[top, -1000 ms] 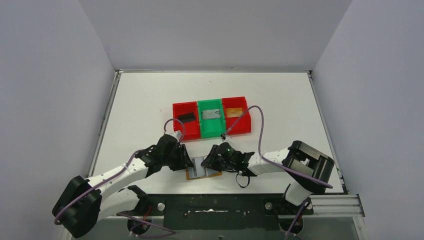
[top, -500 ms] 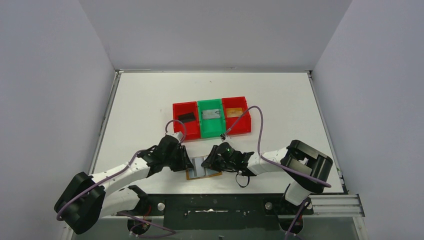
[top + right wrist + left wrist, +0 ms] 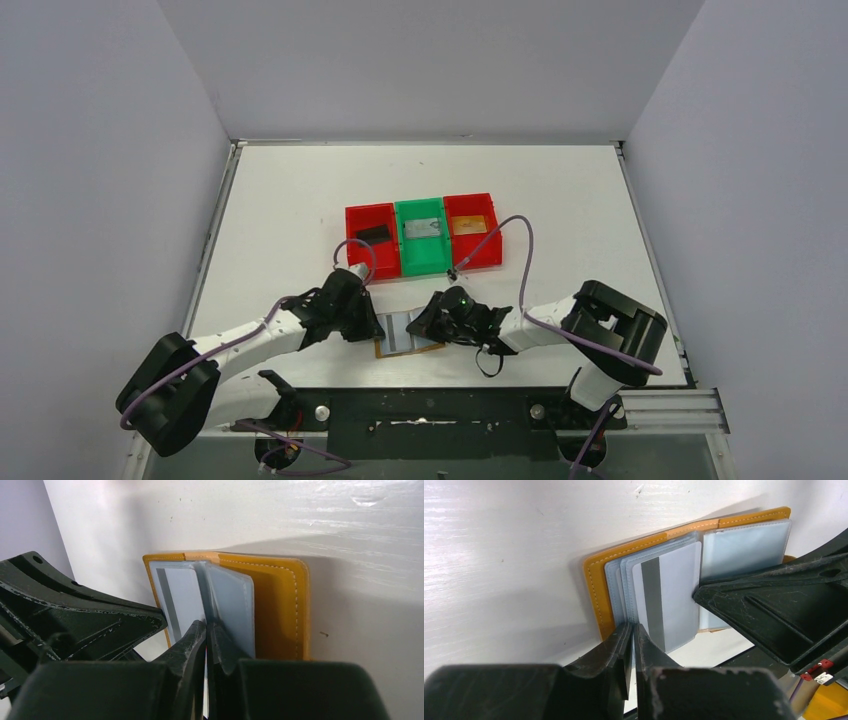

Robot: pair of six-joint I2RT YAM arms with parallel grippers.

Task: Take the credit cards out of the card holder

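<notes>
The orange-tan card holder (image 3: pixel 404 338) lies open on the table near the front edge, between my two grippers. In the left wrist view its cover (image 3: pixel 596 587) frames pale blue-grey sleeves, and a white card with a grey stripe (image 3: pixel 669 597) sits in the top one. My left gripper (image 3: pixel 631 627) is shut on the near edge of the sleeves beside that card. My right gripper (image 3: pixel 206 626) is shut on a sleeve leaf (image 3: pixel 227 605) standing up at the holder's (image 3: pixel 277 605) middle. The striped card (image 3: pixel 175 600) shows to its left.
A row of three bins stands behind the holder: a red one (image 3: pixel 372 240) with a dark card, a green one (image 3: pixel 420 237) with a grey card, and a red one (image 3: pixel 471 230) with an orange card. The table's front edge lies just below the holder.
Both arms have shifted only slightly; the right gripper has hardly moved. The holder stays open in the same spot.
</notes>
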